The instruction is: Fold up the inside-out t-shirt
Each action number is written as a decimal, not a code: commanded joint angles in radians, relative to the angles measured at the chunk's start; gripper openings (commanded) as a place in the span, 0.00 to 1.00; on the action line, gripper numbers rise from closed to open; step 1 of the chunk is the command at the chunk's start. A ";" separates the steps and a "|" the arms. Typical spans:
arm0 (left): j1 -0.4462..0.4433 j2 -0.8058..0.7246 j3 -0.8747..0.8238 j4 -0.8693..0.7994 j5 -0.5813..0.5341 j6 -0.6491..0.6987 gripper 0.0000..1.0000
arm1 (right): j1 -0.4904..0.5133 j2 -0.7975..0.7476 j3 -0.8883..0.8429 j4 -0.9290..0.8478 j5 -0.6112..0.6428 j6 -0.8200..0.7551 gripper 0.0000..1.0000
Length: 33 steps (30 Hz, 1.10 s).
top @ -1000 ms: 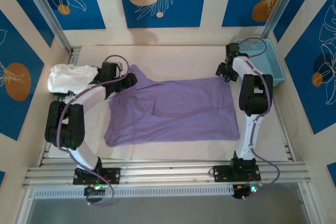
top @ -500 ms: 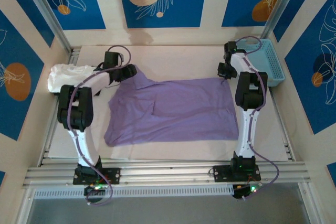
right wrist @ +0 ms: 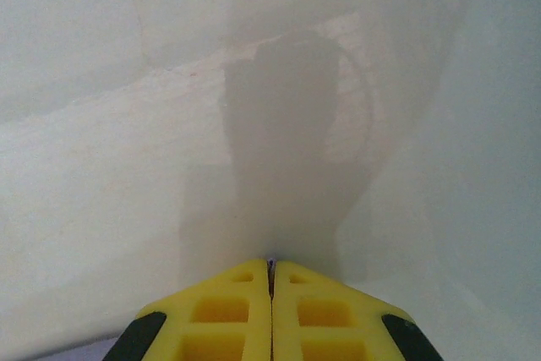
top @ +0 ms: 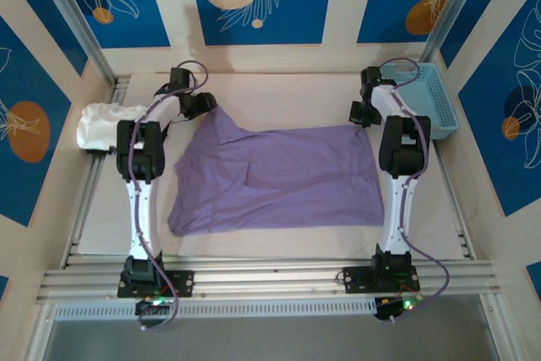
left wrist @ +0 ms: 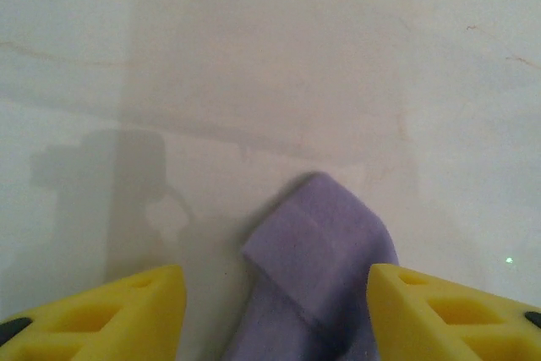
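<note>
Top external: purple t-shirt [top: 275,177] flat on worktop [top: 279,90], long axis left-right, sleeve at far left. White garment [top: 101,123] left, blue basket [top: 427,95] right (both clear of the shirt). Left jaws apart, straddling sleeve tip; right jaws pressed together at shirt's far-right corner, grip unclear.

Ahead of my left claw [left wrist: 272,281] the table [left wrist: 279,65] lies bare. Only the sleeve tip of the lavender t-shirt [left wrist: 325,247] sits between my spread fingers [left wrist: 127,306]. A crumpled white garment [top: 106,124] crowds the left edge beside that arm. A blue basket [top: 431,95] stands just right of my right claw [top: 359,114]. The far strip of table behind the shirt is open to pass.
</note>
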 commanded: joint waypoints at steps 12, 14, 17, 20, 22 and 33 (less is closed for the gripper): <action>0.006 0.124 0.168 -0.091 0.110 -0.006 0.25 | -0.005 -0.013 0.002 -0.011 -0.041 -0.029 0.07; 0.005 0.130 0.184 -0.100 0.100 0.002 0.23 | -0.006 -0.012 0.002 -0.008 -0.042 -0.031 0.07; 0.006 0.134 0.202 -0.107 0.084 0.013 0.19 | -0.008 -0.010 0.003 -0.008 -0.038 -0.036 0.06; 0.009 0.143 0.237 -0.132 0.073 0.028 0.14 | -0.010 -0.010 0.006 -0.009 -0.037 -0.040 0.06; 0.010 0.144 0.252 -0.142 0.066 0.039 0.11 | -0.010 -0.012 0.010 -0.008 -0.033 -0.044 0.06; 0.013 -0.010 0.203 -0.211 0.097 0.060 0.00 | -0.012 -0.080 -0.014 0.043 -0.039 -0.090 0.02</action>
